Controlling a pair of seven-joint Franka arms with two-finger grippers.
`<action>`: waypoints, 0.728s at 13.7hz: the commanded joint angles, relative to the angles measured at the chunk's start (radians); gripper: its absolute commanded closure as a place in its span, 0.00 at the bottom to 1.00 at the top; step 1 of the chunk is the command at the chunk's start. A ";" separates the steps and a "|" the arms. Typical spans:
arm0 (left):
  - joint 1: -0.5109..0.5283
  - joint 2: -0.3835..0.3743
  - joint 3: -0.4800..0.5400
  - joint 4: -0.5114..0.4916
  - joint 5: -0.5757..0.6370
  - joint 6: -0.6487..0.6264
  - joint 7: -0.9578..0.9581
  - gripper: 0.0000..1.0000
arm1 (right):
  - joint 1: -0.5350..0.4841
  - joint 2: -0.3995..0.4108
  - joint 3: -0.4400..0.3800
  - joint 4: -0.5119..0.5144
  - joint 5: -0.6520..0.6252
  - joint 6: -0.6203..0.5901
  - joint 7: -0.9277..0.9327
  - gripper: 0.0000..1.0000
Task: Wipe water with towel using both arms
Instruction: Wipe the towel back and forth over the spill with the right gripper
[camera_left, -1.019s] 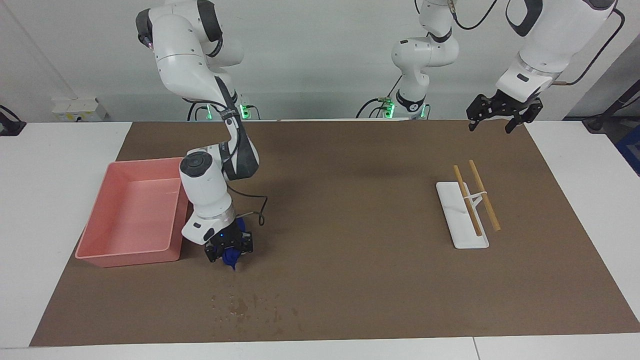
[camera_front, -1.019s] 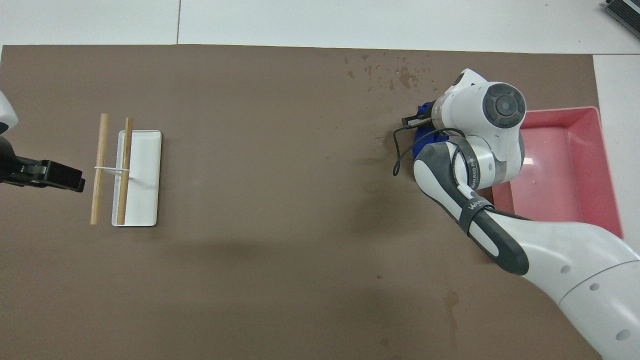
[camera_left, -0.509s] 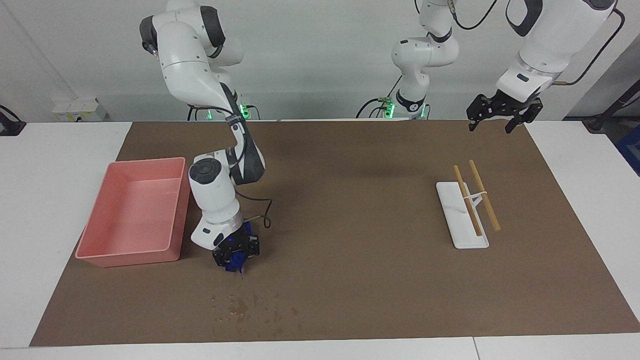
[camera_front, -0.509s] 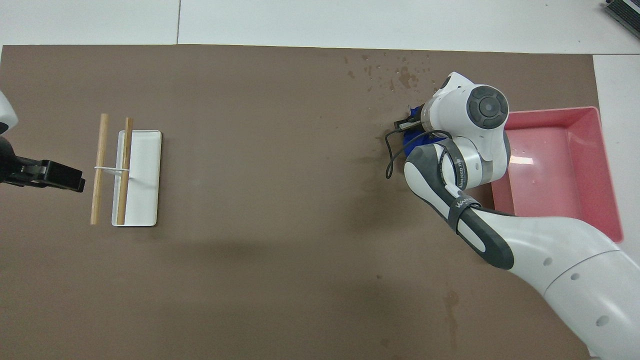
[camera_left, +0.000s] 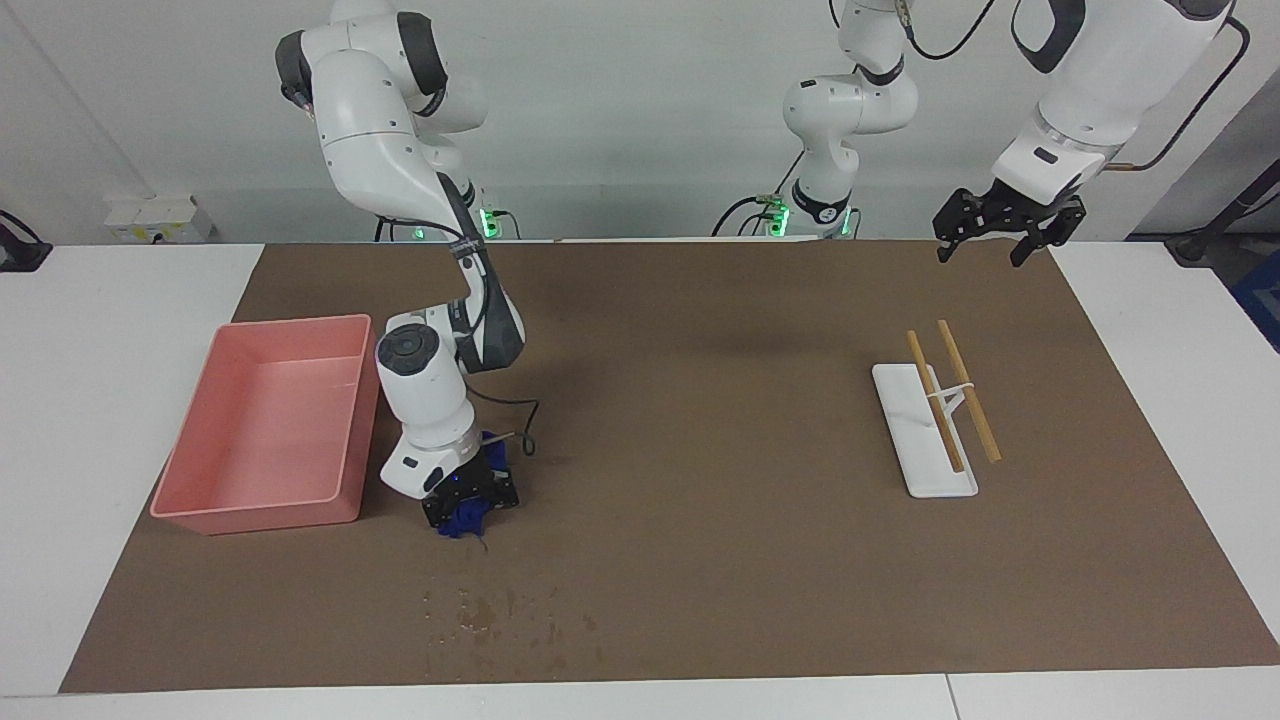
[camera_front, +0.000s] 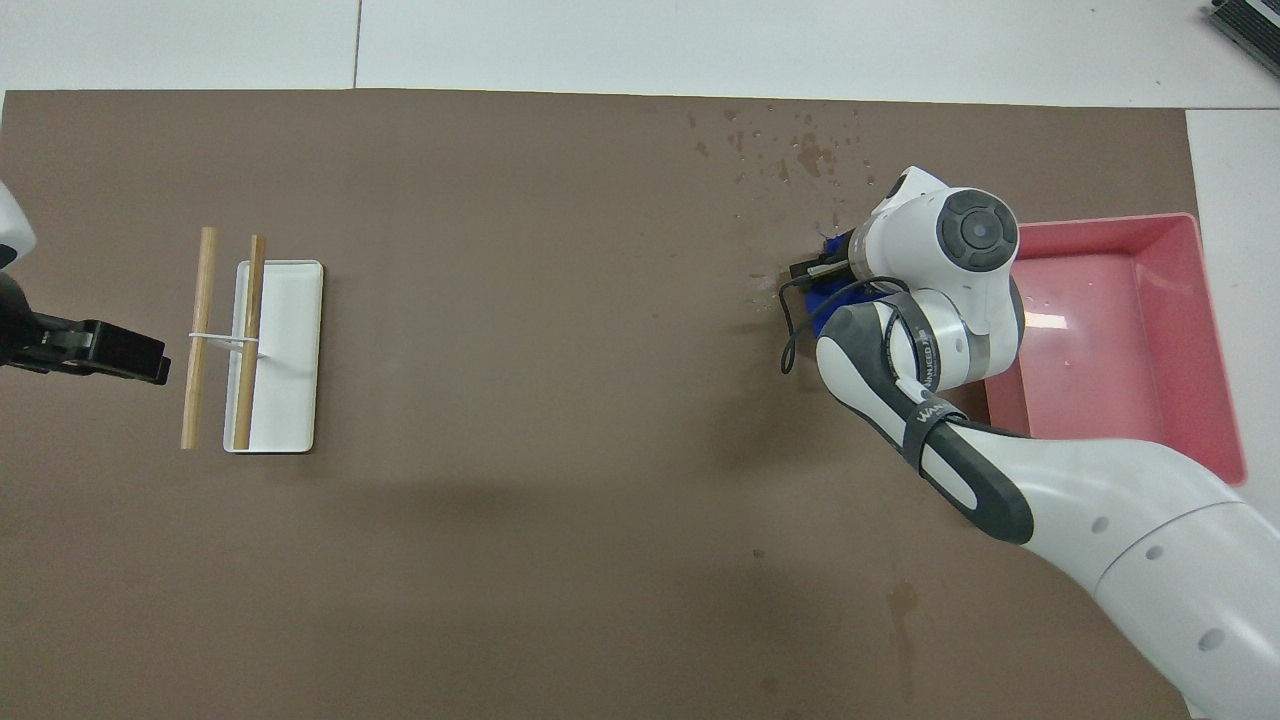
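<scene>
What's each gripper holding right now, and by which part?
The right gripper holds a bunched blue towel; the part gripped is hidden. The left gripper is open, holding nothing.

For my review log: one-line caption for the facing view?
Right gripper holds blue towel beside pink bin, short of water drops; left gripper waits raised.

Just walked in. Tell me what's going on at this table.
The right gripper holds a bunched blue towel low over the brown mat, beside the pink bin. The water drops lie farther from the robots, not yet wiped. The left gripper waits in the air at the other end, open.
</scene>
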 joint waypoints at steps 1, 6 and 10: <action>0.003 -0.003 0.000 0.002 0.020 -0.013 0.007 0.00 | -0.021 -0.047 0.009 -0.057 -0.003 -0.153 0.012 1.00; -0.002 -0.003 0.000 0.002 0.020 -0.009 0.007 0.00 | -0.059 -0.142 0.009 -0.078 0.101 -0.379 0.012 1.00; -0.006 -0.004 -0.002 0.000 0.020 -0.009 0.007 0.00 | -0.062 -0.186 0.009 -0.175 0.230 -0.368 0.027 1.00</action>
